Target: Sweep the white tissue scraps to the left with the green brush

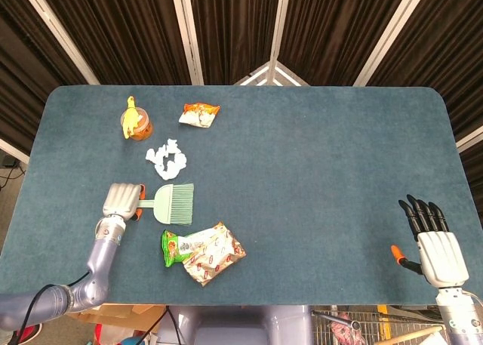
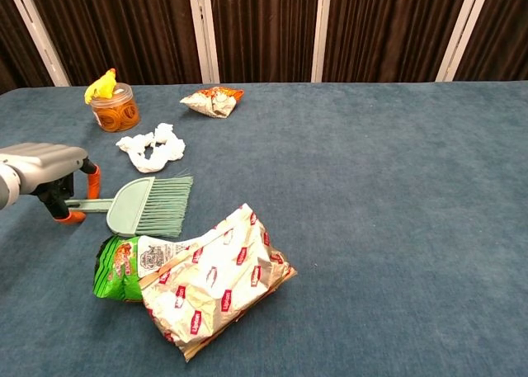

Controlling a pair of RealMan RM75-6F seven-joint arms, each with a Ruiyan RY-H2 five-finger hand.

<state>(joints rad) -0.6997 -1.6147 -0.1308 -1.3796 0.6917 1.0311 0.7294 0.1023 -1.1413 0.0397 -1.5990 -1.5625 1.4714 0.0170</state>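
The green brush [image 1: 173, 201] [image 2: 153, 205] lies flat on the blue table [image 1: 317, 171], bristles pointing right and handle pointing left. White tissue scraps [image 1: 167, 158] [image 2: 153, 148] sit in a small heap just behind it. My left hand [image 1: 122, 200] [image 2: 45, 169] is down at the handle's end, its orange-tipped fingers closed on the handle. Far off at the table's front right, my right hand [image 1: 434, 243] hovers with its fingers stretched out and nothing in it; only the head view shows it.
An orange jar with a yellow chick on top [image 1: 136, 122] [image 2: 114, 106] stands at the back left. An orange snack packet [image 1: 199, 114] [image 2: 213, 101] lies right of it. Two snack bags [image 1: 202, 252] [image 2: 198, 278] lie just in front of the brush.
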